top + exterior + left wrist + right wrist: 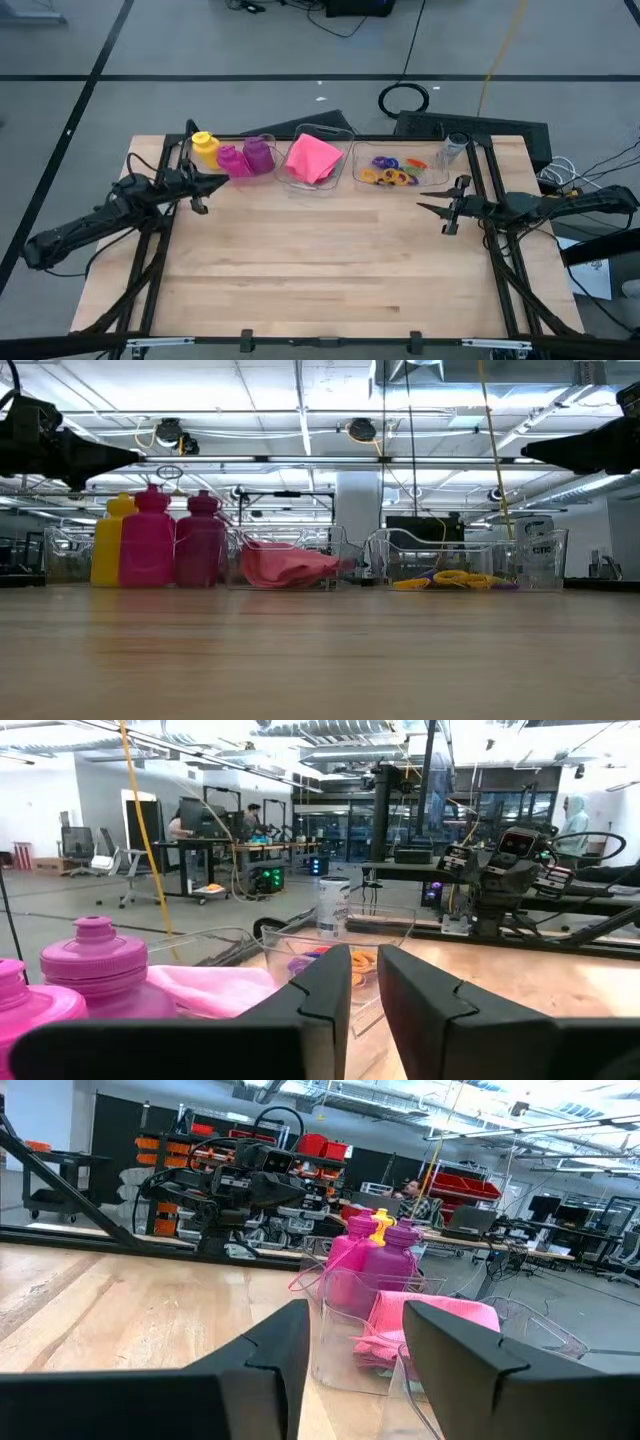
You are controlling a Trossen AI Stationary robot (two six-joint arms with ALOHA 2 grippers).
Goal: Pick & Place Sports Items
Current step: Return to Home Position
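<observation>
Both arms hang above the wooden table (320, 270), one at each side, and neither carries anything. The left gripper (214, 186) hovers over the table's left edge, near the bottles; its two fingers (300, 1010) stand a little apart, with only a narrow gap between them and nothing in it. The right gripper (424, 200) hovers over the right side, just in front of the right bin (428, 152); its fingers are spread wider and are also empty. Along the far edge of the table the things stand in one row. At the left, the yellow bottle (204, 146), the magenta bottle (230, 160) and the purple bottle (259, 155) stand upright, close together. The clear walls of the left bin (270, 140) are hard to follow, so I cannot tell if the yellow one is inside it. In the middle bin (342, 136) lies the pink cloth (312, 157), folded and a little rumpled. The right bin holds the rings (392, 170), yellow, purple and orange, in a small heap on its floor. A clear cup (455, 148) stands upright just beside this bin, on its right.
</observation>
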